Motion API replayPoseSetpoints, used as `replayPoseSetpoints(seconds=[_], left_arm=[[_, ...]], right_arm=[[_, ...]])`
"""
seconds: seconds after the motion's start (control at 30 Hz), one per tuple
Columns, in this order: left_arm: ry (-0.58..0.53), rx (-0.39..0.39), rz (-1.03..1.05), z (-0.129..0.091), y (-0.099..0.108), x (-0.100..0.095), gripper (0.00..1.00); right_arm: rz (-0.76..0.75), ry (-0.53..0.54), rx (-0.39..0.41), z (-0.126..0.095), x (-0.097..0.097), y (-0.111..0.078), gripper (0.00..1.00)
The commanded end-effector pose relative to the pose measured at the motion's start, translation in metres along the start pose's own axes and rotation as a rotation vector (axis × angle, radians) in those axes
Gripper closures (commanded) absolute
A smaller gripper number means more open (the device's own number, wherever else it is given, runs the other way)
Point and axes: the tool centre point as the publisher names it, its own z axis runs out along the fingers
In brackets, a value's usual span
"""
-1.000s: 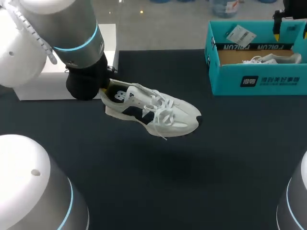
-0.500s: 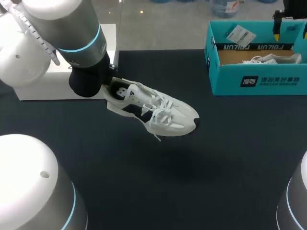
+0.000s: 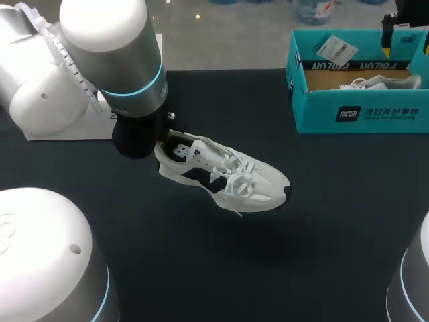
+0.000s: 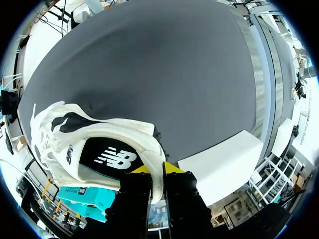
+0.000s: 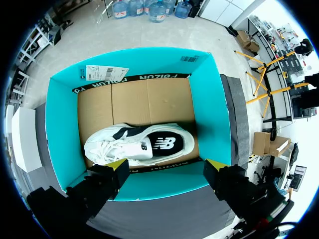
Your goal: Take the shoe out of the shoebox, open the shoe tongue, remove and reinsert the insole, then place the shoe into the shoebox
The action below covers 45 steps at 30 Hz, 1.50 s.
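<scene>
Shoe (image 3: 224, 178) heel pinched in left tool (image 4: 158, 173), toe ahead.

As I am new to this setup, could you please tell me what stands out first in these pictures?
The left gripper holds a white shoe by its heel above the middle of the dark table. At the far right, the open right gripper hovers over a teal shoebox with a second shoe inside.

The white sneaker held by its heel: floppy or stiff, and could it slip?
Probably fairly stiff: the sneaker holds its shape sticking out from the left gripper. Likely light, since a thin heel pinch carries it. Its loose laces would dangle.
</scene>
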Motion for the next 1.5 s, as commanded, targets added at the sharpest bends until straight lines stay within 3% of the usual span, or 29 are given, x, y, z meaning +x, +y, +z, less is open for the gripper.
replayPoseSetpoints(seconds=[0.03, 0.43, 1.5], left_arm=[[0.003, 0.006, -0.004, 0.001, -0.007, -0.005, 1.0], [0.009, 0.034, -0.009, 0.016, -0.035, -0.013, 1.0], [0.051, 0.128, -0.03, 0.098, -0.059, -0.037, 1.0]], right_arm=[[0.0, 0.001, -0.002, 0.0, 0.0, -0.001, 0.0], [0.0, 0.001, -0.002, 0.0, 0.0, -0.001, 0.0], [0.0, 0.001, -0.002, 0.0, 0.0, -0.001, 0.0]])
